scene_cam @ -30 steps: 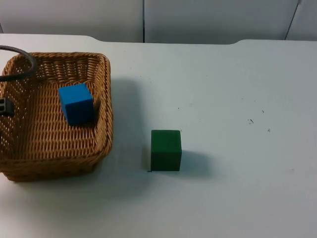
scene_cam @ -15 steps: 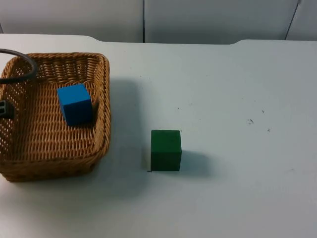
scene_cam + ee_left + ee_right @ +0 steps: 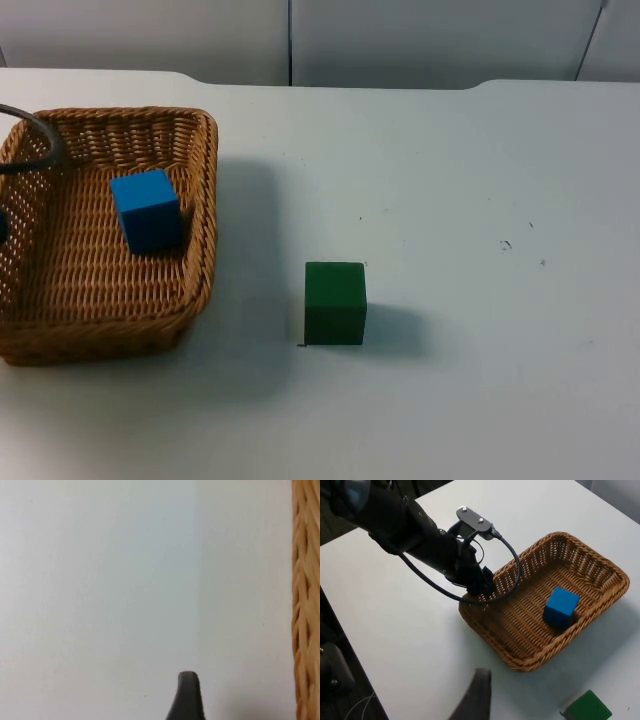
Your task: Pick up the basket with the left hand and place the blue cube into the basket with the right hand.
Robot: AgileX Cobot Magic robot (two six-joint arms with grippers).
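L gripper [image 3: 482, 587] is seen at the basket [image 3: 100, 290] left rim, apparently clamped on it; whether the basket is lifted off the table [image 3: 480, 180] can't be told. R gripper [image 3: 476, 700] is held high, well clear of the basket; nothing seen in it, finger opening can't be told. Blue cube [image 3: 147, 210] is already inside the basket, far-right part. Placement judged done; what's left is at most setting down/release. Green cube [image 3: 335, 302] sits on the table right of the basket, untouched.
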